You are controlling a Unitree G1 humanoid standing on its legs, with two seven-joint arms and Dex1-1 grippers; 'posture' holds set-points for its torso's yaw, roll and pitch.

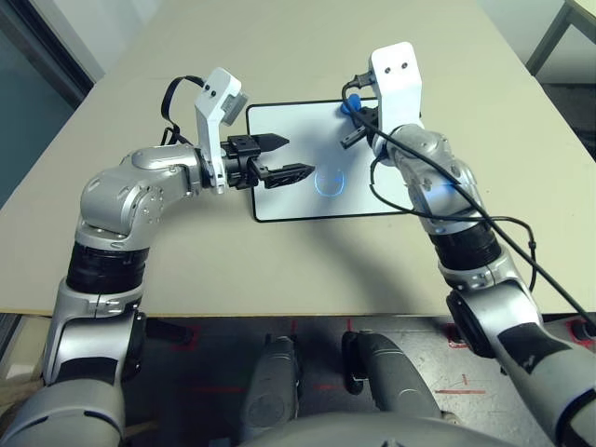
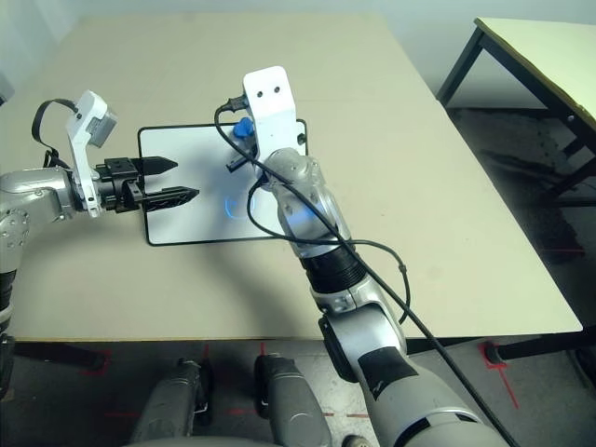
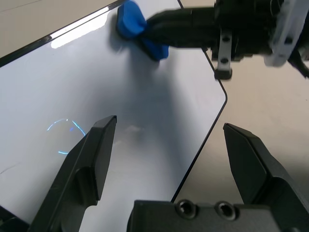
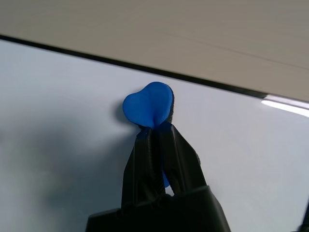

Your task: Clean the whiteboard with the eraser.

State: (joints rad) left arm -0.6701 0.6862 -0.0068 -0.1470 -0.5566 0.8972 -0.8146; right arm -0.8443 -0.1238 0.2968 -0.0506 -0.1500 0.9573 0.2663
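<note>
1. The eraser is clenched between the right gripper jaws, pressed on the whiteboard just inside its far edge.
2. The left gripper jaws are spread, nothing between them, straddling the board's near-left edge.
3. A cyan doodle is seen just beyond the left gripper's jaw tips; bare counter surrounds the board.

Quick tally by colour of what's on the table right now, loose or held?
White: 1, the whiteboard
Blue: 1, the eraser, held against the board by the right gripper
Total: 2
</note>
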